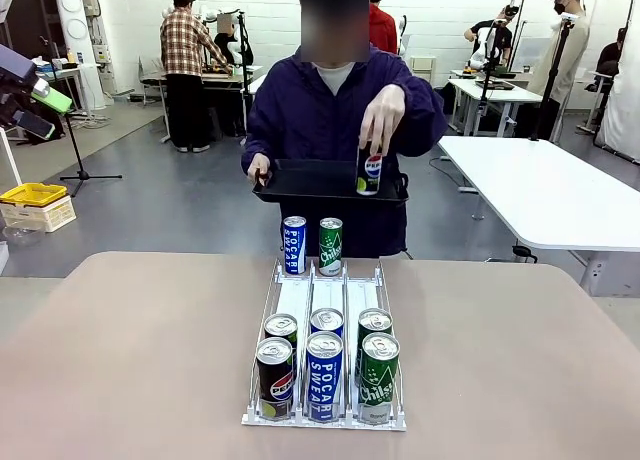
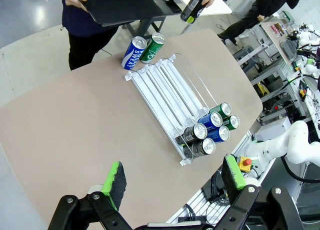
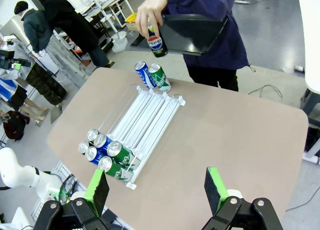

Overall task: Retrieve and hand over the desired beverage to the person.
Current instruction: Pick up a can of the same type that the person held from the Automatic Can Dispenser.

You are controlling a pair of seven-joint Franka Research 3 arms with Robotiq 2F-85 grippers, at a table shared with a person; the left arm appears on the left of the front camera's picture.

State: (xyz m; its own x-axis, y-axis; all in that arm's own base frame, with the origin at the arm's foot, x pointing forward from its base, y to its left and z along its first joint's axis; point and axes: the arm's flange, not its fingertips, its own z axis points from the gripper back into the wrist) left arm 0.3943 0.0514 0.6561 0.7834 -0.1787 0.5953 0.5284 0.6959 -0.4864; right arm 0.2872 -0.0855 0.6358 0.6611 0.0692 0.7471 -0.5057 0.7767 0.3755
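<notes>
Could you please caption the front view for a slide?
Person holds a black tray and a Pepsi can, beyond a rack of cans.

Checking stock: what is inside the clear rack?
Six cans at the near end of the rack, two per lane: black can, blue can, green can in front. Behind them, rear cans show tops; labels hidden.

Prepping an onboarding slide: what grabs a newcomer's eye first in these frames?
The person across the table, holding a black tray and gripping a dark Pepsi can from above. Next, the clear rack mid-table: six cans bunched at its near end, a blue Pocari Sweat can and a green can standing at its far end. The left gripper and right gripper hang open above the table, empty.
</notes>
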